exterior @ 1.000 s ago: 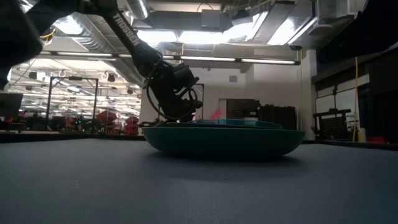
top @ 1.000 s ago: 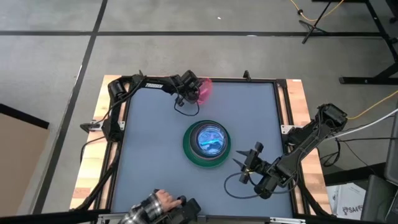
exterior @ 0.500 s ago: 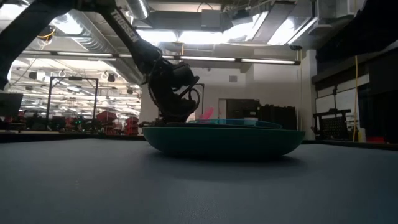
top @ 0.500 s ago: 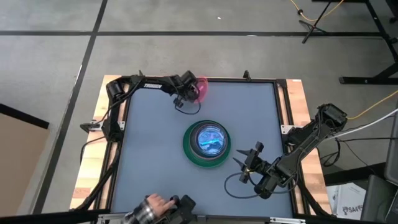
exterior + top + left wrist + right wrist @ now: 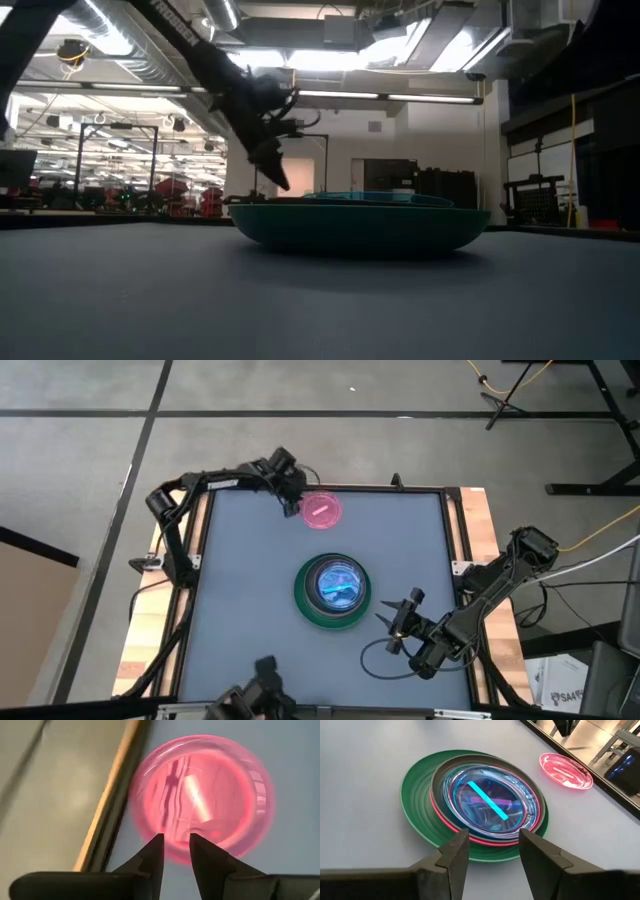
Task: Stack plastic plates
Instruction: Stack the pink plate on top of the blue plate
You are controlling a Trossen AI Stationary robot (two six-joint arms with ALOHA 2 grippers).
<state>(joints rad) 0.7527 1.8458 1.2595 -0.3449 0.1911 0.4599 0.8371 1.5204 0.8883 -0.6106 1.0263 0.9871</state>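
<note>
Left hand (image 5: 176,845) fingers narrowly parted, apparently empty, pink plate (image 5: 202,800) just ahead

Grey floor (image 5: 300,440), bright ceiling lights (image 5: 300,60).

Left claw (image 5: 293,503) hangs raised on a far-stretched arm, fingers a narrow gap apart, gripping nothing; right claw (image 5: 385,618) waits higher, fingers partly open.

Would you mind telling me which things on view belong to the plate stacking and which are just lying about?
Part of the job:
- stack of plates, green at the bottom, blue on top
- small pink plate, lying alone near the far edge
- left gripper, beside it
- right gripper, open near the stack

Just lying about:
- cables on the floor
</note>
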